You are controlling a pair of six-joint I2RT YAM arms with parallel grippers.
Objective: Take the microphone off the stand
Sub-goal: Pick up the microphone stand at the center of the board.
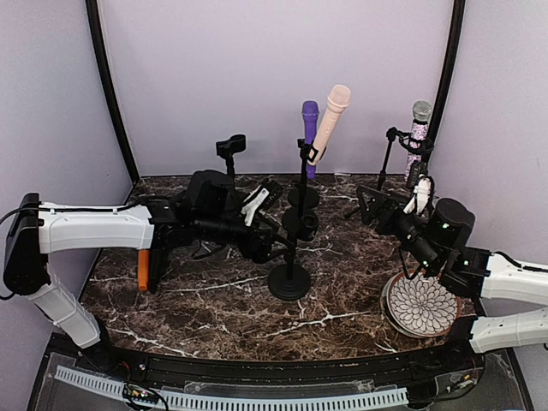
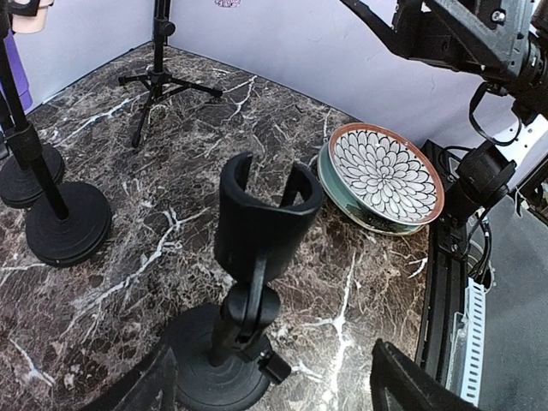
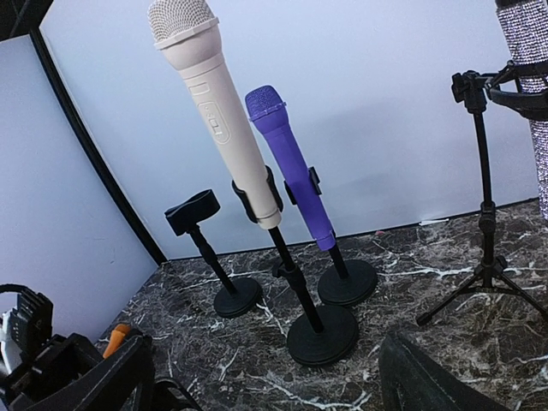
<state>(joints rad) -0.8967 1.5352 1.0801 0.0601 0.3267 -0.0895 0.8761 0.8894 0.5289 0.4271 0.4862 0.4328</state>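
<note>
Marble table (image 1: pixel 214 300) | left pincer (image 2: pixel 274 364) wide open, empty | right pincer (image 3: pixel 265 368) wide open, empty

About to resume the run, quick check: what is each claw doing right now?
Left claw: open, holding nothing.
Right claw: open, holding nothing.

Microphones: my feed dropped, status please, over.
Left gripper open, empty, facing an empty clip stand. Right gripper open, empty. Beige microphone, purple microphone, glitter microphone all in their clips. Stands crowded together.
</note>
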